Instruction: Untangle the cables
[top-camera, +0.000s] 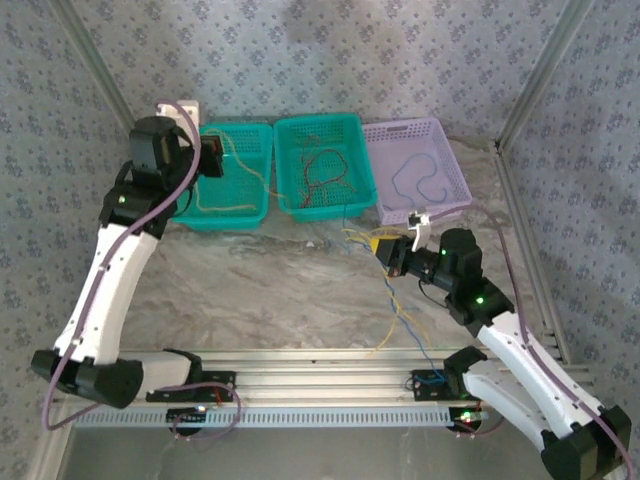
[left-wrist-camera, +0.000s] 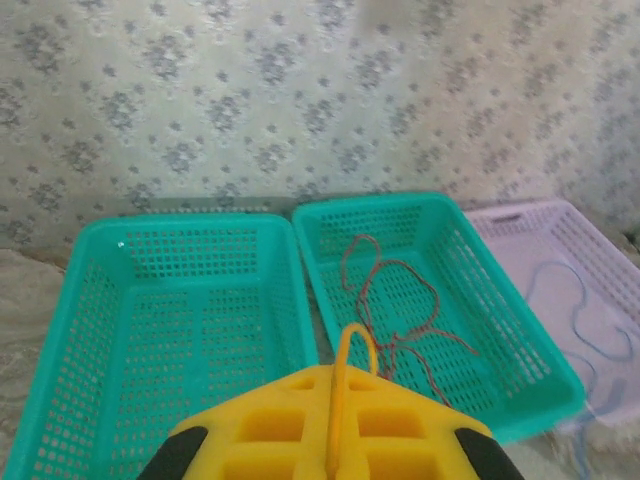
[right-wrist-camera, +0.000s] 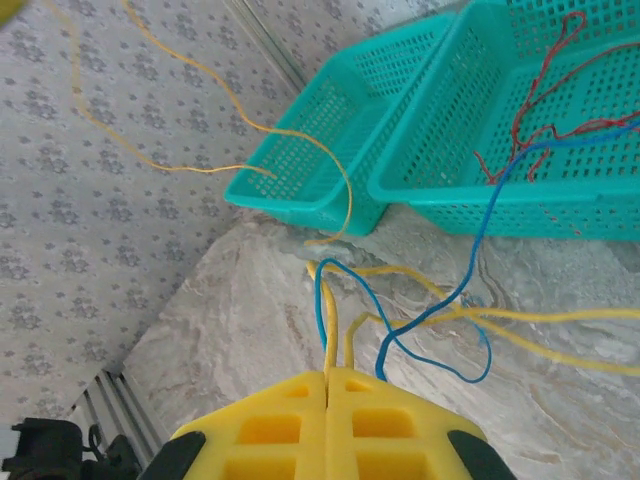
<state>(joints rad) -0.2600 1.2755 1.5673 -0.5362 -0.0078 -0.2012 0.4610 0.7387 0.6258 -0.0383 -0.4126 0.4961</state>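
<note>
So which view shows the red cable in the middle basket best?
The left wrist view: the red cable lies large and clear on the floor of the basket. Top external shows it small; right wrist shows part of it inside the basket.

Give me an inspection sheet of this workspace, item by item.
surface: marble-look table, three baskets along its far edge.
job's things: red cable in the middle teal basket; blue cable in the lilac basket; yellow-and-blue tangle on the table, nearer the arms.
wrist camera: small white mount on the left arm.
claws: left claw shut on a yellow cable above the left teal basket; right claw shut on the tangle.
cables: lilac hoses run along both arms.
surroundings: patterned wallpaper; metal frame rails at the near edge.
</note>
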